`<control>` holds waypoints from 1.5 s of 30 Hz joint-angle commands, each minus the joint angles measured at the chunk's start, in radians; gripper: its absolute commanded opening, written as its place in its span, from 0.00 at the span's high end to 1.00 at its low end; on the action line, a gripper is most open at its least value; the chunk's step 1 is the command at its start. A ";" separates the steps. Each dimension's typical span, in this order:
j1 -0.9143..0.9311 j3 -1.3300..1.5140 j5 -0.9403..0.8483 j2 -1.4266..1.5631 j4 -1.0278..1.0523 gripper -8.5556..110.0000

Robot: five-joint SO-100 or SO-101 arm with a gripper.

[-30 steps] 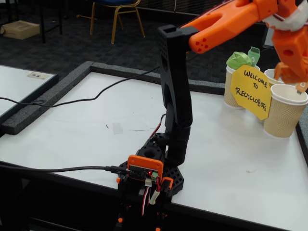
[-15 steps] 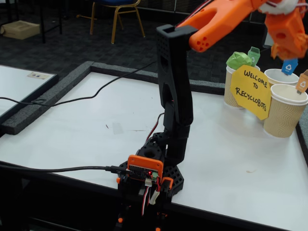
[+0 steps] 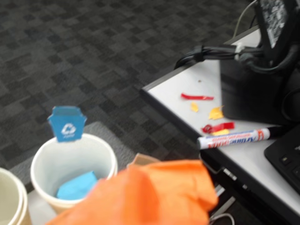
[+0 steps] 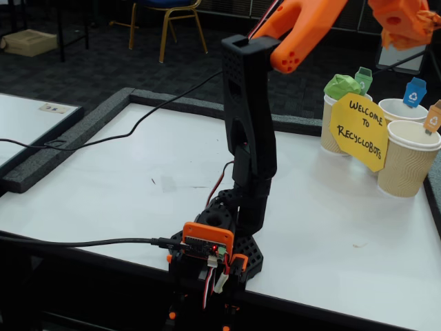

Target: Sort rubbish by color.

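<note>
Wrist and fixed views, sorting in progress. An orange wad (image 3: 150, 194) of crumpled paper fills the near foreground of my wrist view, directly under my camera and in front of the cup with the blue tag (image 3: 67, 123). I judge that I am carrying it, but my fingers are hidden behind the paper, and in the fixed view my gripper runs off the top right edge, so I cannot tell whether my jaws are clenched on it.

Handling, as a judgement: the wad should be very light, soft and springy, neither slippery nor fragile. It will flatten under pressure, so the best hold is across its thick middle, not on a loose flap that could tear or slip free.

Appearance: a bright orange sheet with broad folds and a ragged right edge, blurred by closeness.

Other pieces: a blue wad (image 3: 77, 185) lies inside the white cup (image 3: 47, 164) at left in the wrist view. A green wad (image 4: 342, 86) sits in the far cup (image 4: 329, 134) beside the green tag (image 4: 364, 78). The near right cup (image 4: 408, 165), marked by an orange tag (image 4: 434, 117), shows nothing above its rim; a yellow sign (image 4: 360, 131) leans against the cups.
</note>
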 commanded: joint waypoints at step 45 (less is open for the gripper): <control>-0.179 0.620 0.135 0.778 -0.017 0.93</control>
